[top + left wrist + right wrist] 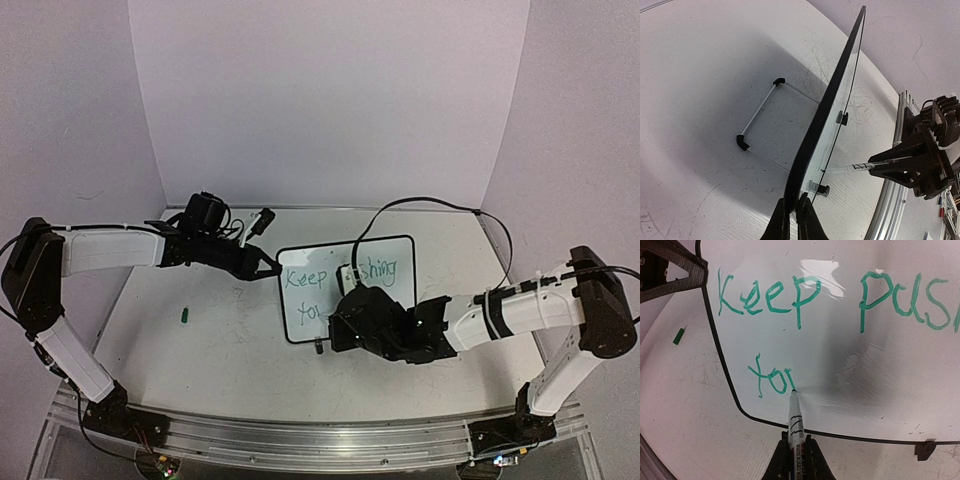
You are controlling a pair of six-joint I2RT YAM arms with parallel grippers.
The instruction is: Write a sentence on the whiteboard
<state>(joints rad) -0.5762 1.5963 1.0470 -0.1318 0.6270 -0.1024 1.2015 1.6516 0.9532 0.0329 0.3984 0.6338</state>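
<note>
The whiteboard (395, 295) stands tilted at mid-table. The sentence (770, 297) in green reads "Keep Push" on the top line, running out of view at the right edge, and "Yo" and a begun letter below. My left gripper (794, 210) is shut on the board's black left rim (835, 95), also seen from above (272, 270). My right gripper (796, 455) is shut on a whiteboard marker (795, 425), whose tip touches the board at the end of the lower line. From above, the right gripper (340, 320) hides part of the writing.
A green marker cap (185, 315) lies on the table left of the board, also in the right wrist view (678, 336). A wire stand with black corners (757, 112) props the board behind. The aluminium rail (320, 440) runs along the near edge. White walls enclose the table.
</note>
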